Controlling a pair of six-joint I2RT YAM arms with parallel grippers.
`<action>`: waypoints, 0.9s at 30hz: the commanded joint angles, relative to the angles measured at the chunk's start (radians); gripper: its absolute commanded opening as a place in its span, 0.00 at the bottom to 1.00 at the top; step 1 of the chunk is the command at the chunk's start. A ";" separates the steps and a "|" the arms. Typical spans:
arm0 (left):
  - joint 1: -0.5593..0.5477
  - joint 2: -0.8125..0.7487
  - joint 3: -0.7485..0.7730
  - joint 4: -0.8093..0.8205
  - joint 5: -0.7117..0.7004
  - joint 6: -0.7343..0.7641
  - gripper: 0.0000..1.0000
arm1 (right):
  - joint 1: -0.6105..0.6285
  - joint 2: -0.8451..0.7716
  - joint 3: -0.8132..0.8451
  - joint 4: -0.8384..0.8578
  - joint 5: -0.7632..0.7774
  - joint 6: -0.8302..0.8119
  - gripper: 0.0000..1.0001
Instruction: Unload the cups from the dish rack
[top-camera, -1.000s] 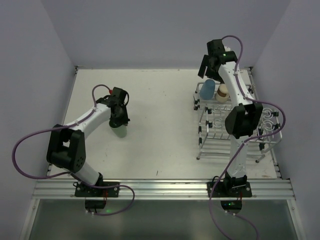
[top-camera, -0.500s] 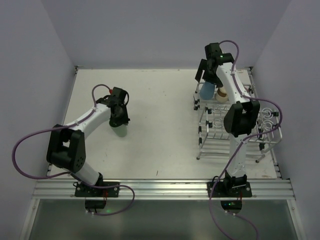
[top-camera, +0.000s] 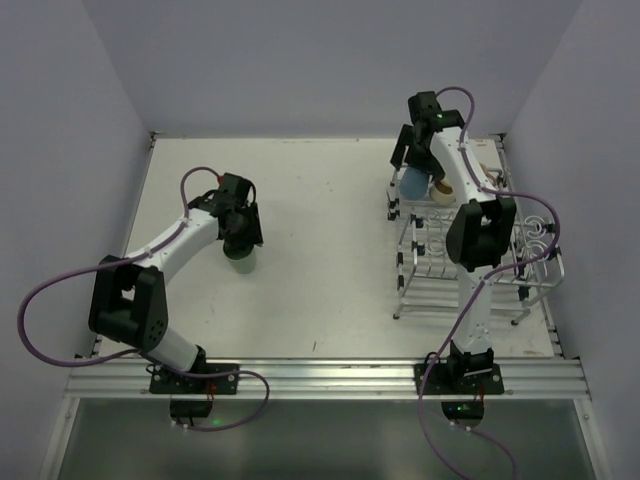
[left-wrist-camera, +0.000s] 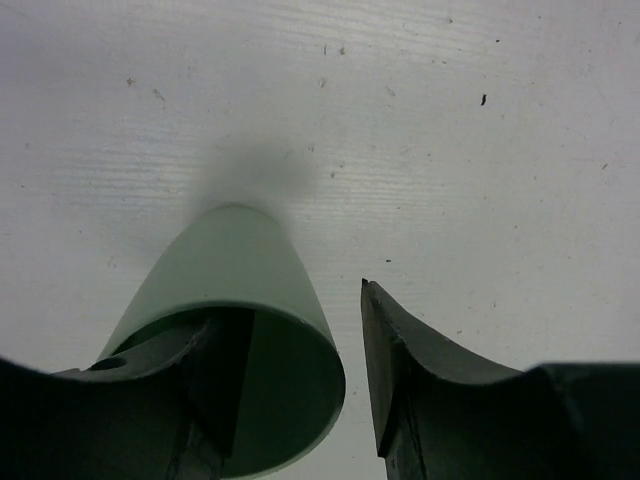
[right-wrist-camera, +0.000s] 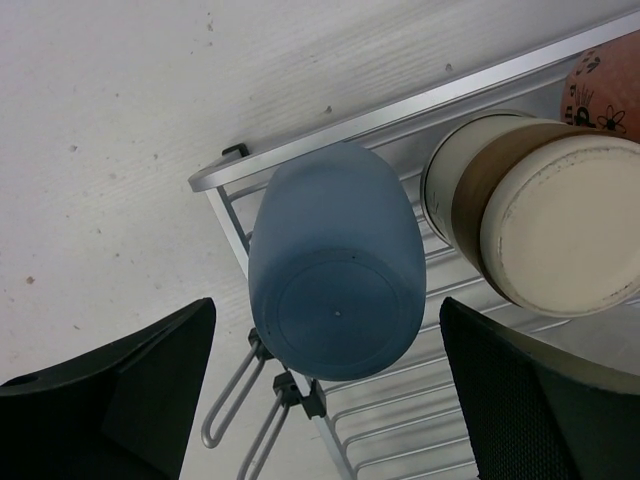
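A pale green cup (top-camera: 241, 262) (left-wrist-camera: 240, 300) stands upright on the table at the left. My left gripper (top-camera: 240, 235) (left-wrist-camera: 295, 310) is open over it, with one finger (left-wrist-camera: 215, 370) inside the cup and the other (left-wrist-camera: 400, 360) outside, a gap between it and the rim. The dish rack (top-camera: 425, 285) (right-wrist-camera: 400, 115) stands at the right. At its far end a light blue cup (top-camera: 412, 183) (right-wrist-camera: 335, 260) lies bottom toward my right wrist camera, beside a cream-tan cup (top-camera: 443, 186) (right-wrist-camera: 530, 210). My right gripper (top-camera: 413, 152) (right-wrist-camera: 328, 310) is open, its fingers either side of the blue cup, apart from it.
A salmon-pink cup (right-wrist-camera: 610, 85) shows at the edge of the right wrist view, behind the cream-tan one. Spiral wire loops (top-camera: 540, 235) rise on the rack's right side. Walls close the table on the left, the back and the right.
My left gripper has opened and let go of the green cup's rim; the cup stays on the table. The right gripper has come down closer round the blue cup.
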 joint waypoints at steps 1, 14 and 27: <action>-0.001 -0.036 -0.005 0.028 0.012 0.012 0.51 | -0.013 0.003 -0.007 0.012 0.025 0.017 0.95; -0.001 -0.065 -0.003 0.040 0.040 0.018 0.64 | -0.033 0.017 -0.002 0.023 0.005 0.013 0.88; -0.001 -0.064 0.001 0.035 0.040 0.012 0.66 | -0.042 0.038 0.024 0.023 -0.002 -0.009 0.83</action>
